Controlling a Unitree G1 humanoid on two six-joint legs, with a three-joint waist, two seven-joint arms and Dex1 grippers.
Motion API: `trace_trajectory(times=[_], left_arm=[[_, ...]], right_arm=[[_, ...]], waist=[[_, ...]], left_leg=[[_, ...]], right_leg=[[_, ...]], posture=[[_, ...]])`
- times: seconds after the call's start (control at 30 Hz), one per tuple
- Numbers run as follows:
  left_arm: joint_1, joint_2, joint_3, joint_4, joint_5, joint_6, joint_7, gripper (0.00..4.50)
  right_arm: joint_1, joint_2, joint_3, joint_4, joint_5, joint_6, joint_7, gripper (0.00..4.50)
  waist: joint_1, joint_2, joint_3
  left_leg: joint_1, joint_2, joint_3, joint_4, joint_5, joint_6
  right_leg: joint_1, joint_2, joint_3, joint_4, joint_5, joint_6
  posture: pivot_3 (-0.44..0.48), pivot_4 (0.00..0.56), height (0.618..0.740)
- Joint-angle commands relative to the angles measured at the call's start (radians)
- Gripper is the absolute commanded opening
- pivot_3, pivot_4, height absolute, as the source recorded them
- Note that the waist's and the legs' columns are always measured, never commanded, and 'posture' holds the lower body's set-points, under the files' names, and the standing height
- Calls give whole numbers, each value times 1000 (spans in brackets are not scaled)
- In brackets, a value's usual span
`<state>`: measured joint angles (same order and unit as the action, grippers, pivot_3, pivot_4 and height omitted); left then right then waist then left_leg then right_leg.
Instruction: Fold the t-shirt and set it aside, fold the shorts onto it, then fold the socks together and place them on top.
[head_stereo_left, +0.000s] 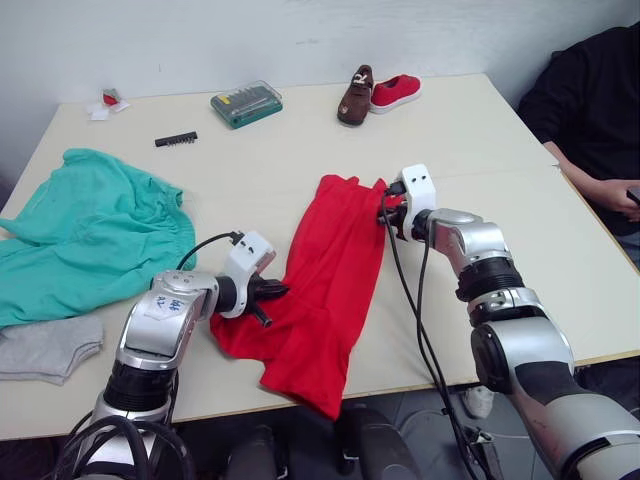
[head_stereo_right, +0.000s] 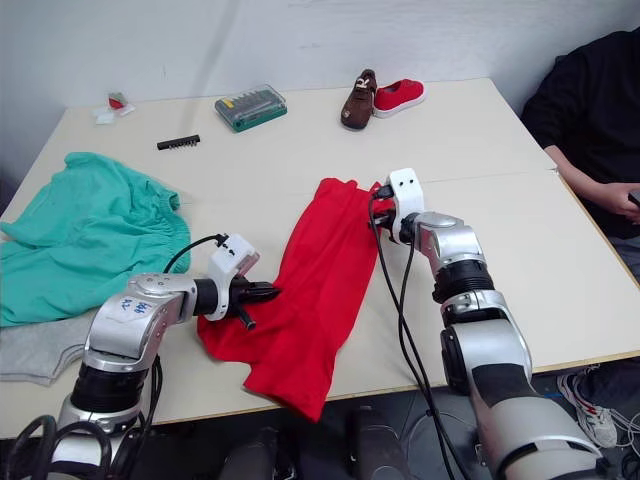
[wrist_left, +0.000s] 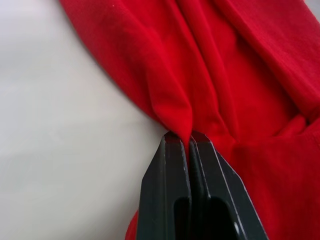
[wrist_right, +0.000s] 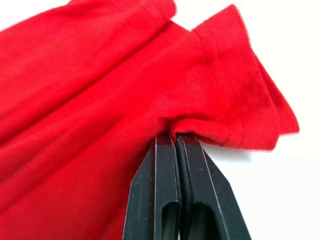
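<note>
From the head views, the t-shirt (head_stereo_left: 325, 290) lies bunched at the near edge of the pale desk (head_stereo_left: 300, 150), its hem hanging over, with the shorts (head_stereo_left: 85, 235) and socks (head_stereo_left: 45, 347) at the left edge below a white wall. In the left wrist view the left gripper (wrist_left: 189, 140) is pinched closed on a red fold. In the right wrist view the right gripper (wrist_right: 175, 137) is closed on the cloth beside a sleeve.

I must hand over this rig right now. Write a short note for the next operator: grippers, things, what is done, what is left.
Left gripper: shut on the t-shirt at its near left edge.
Right gripper: shut on the t-shirt at its far right edge, by a sleeve.
T-shirt: narrow strip mid-table, near end hanging over the table edge.
Shorts: spread at left.
Socks: near left, beside the shorts.
Done: t-shirt fold begun.
Left: finish it, set aside, then shorts, then socks.
</note>
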<state>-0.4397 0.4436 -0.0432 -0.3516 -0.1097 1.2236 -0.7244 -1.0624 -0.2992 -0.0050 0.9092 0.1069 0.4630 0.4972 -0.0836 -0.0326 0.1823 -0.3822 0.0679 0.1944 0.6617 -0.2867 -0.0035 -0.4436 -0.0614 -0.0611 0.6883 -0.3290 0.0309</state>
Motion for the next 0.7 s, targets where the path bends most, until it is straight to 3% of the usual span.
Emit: trace_trajectory(times=[0.03, 0.13, 0.2, 0.27, 0.4, 0.57, 0.67, 0.7], left_arm=[[34, 3, 4, -4, -28, 35, 40, 0], [39, 20, 8, 14, -55, 17, 50, 0], [39, 32, 14, 24, -79, 7, 46, 468], [34, 48, 25, 35, -105, 4, 39, 928], [22, 103, 53, 54, -157, 1, 19, 2127], [-49, 250, 89, 186, -212, -85, -76, 3620], [-108, 278, 77, 279, -222, -136, -104, 4500], [-149, 274, 72, 330, -223, -152, -111, 4500]], right_arm=[[-21, -11, -2, 5, -15, -44, 16, 13], [-9, -19, 4, -12, -27, -52, 30, 13], [5, -27, 9, -34, -36, -57, 37, 0], [25, -37, 14, -66, -45, -55, 46, 392], [79, -66, 20, -178, -52, -20, 72, 1682], [246, -145, -11, -552, 0, 176, 101, 3436], [336, -176, -39, -760, 52, 317, 105, 4485], [376, -186, -56, -851, 85, 388, 110, 4485]], waist=[[-1, 0, 0], [-1, 0, 0], [-1, 0, 0], [0, 0, 0], [0, 0, 0], [1, 1, 1], [0, 1, 1], [6, 2, 1]], left_leg=[[0, 0, 0, 0, 0, 0], [0, 0, 0, 0, 0, 0], [0, 0, 0, 0, 0, 0], [0, 0, 0, 0, 0, 0], [0, 0, 0, 0, 0, 0], [0, 1, 0, -1, 0, -2], [0, 0, 0, -2, 0, -2], [0, 0, 0, -2, 0, -2]], right_leg=[[0, 0, 0, 0, 0, 0], [0, 0, 0, 0, 0, 0], [0, 0, 0, 0, 0, 0], [0, 0, 0, 0, 0, 0], [0, 0, 0, 0, 0, 0], [0, 0, 0, 0, -1, -1], [0, 0, 0, -1, -1, -1], [0, 0, 0, -1, -1, -1]], posture=[[0, 150, 740], [0, 150, 740], [0, 150, 740], [0, 150, 740], [0, 150, 740], [0, 150, 740], [0, 150, 740], [0, 150, 740]])
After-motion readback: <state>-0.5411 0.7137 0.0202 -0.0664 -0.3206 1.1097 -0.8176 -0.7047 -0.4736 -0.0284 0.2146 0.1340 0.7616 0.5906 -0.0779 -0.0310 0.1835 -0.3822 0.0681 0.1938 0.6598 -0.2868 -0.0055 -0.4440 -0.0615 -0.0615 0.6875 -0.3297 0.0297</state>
